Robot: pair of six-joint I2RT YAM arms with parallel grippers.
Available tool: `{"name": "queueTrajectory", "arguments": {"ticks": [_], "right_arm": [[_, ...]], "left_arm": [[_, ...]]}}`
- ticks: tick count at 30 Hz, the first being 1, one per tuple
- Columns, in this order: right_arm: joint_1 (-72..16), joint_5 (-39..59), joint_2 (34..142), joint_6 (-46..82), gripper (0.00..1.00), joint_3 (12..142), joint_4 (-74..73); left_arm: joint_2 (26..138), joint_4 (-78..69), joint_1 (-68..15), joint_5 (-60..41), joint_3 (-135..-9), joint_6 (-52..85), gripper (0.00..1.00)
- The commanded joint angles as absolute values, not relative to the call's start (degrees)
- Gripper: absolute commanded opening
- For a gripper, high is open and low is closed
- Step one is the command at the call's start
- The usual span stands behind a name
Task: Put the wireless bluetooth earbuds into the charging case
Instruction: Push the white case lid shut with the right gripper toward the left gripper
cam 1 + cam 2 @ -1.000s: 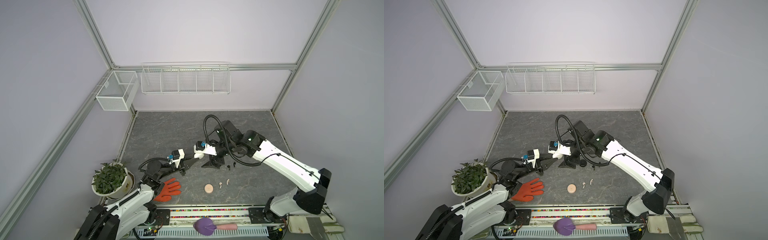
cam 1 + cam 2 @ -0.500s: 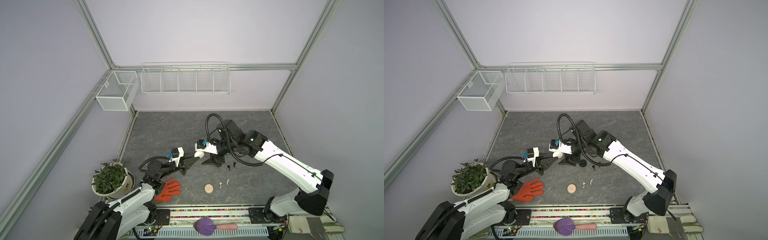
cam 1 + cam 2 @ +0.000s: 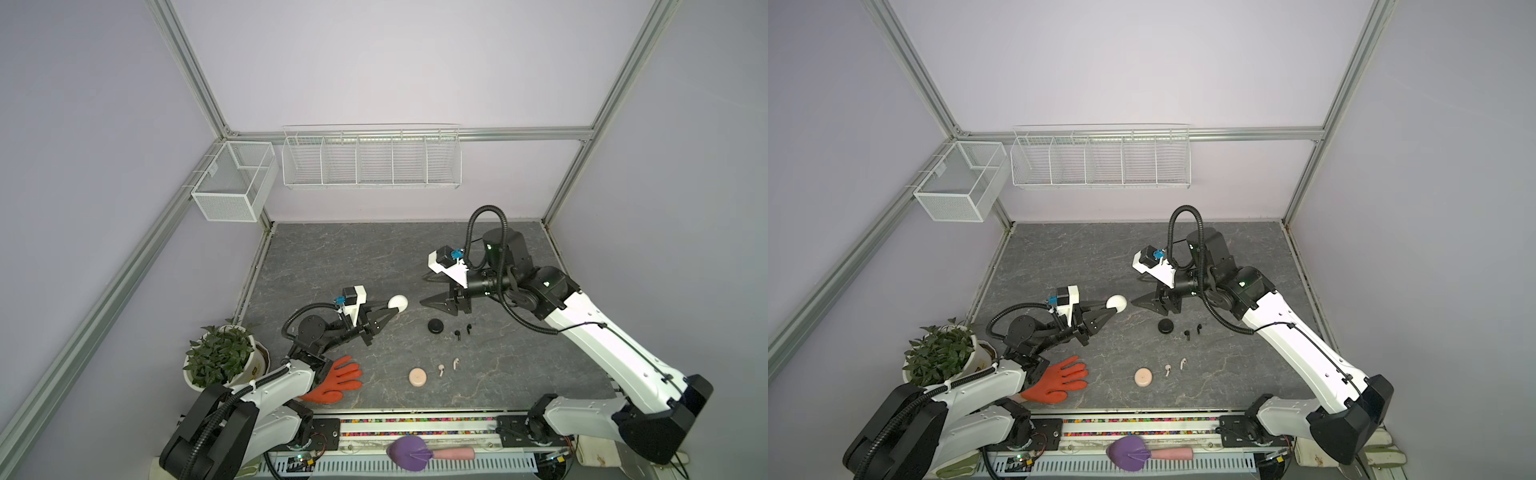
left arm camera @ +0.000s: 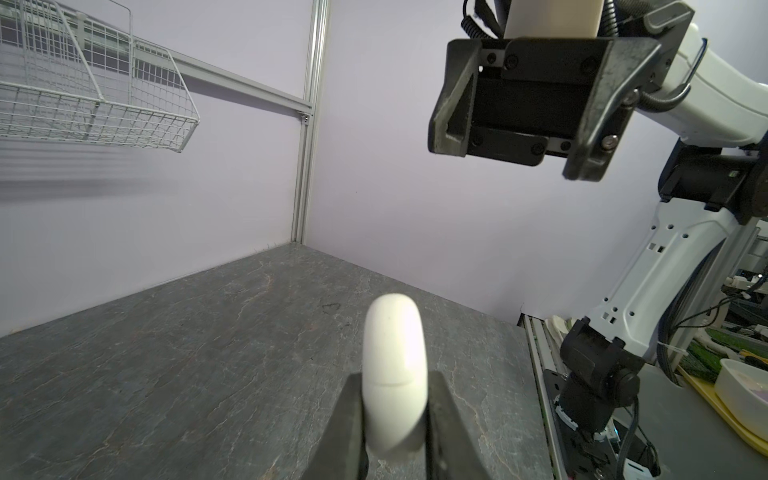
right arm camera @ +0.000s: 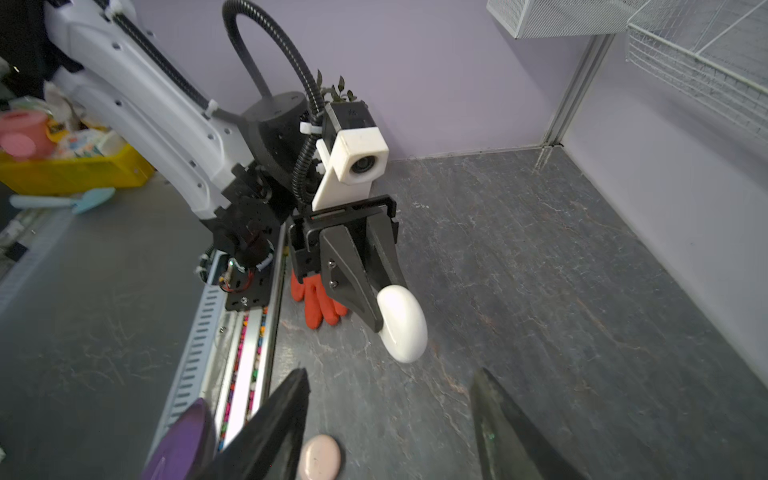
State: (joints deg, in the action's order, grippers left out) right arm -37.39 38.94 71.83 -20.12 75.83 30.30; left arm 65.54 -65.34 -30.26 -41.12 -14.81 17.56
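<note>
L gripper [image 3: 390, 314] clamped on white charging case [image 3: 399, 312], held edge-on btwn the jaws, lid shut, seam visible in L wrist view; R gripper [image 3: 423, 289] jaws wide apart, empty, pointing at the case, near but not touching; black earbuds [image 3: 457, 333] lie on table [image 3: 332, 257] just beside black case [image 3: 435, 325]; pale pink earbuds [image 3: 441, 369] just beside pink case [image 3: 417, 377], nearer front edge; orange glove [image 3: 338, 380] by L arm.
</note>
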Motion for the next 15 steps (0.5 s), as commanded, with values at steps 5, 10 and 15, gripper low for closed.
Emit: {"name": "queueTrajectory", "arguments": {"ticks": [5, 10, 15], "right_arm": [[-35.3, 44.0, 70.9, 0.8, 0.66, 68.5, 12.3], [-35.2, 41.7, 71.6, 9.8, 0.68, 65.6, 6.5], [-35.0, 43.0, 73.0, 11.3, 0.61, 65.8, 6.0]], "left_arm": [[71.1, -72.7, -28.9, -44.2, -19.8, 25.3, 0.00], [78.2, -81.2, -27.8, -47.6, -23.5, 34.1, 0.00], [79.7, -81.1, -27.8, -50.4, -26.0, 35.4, 0.00]]}}
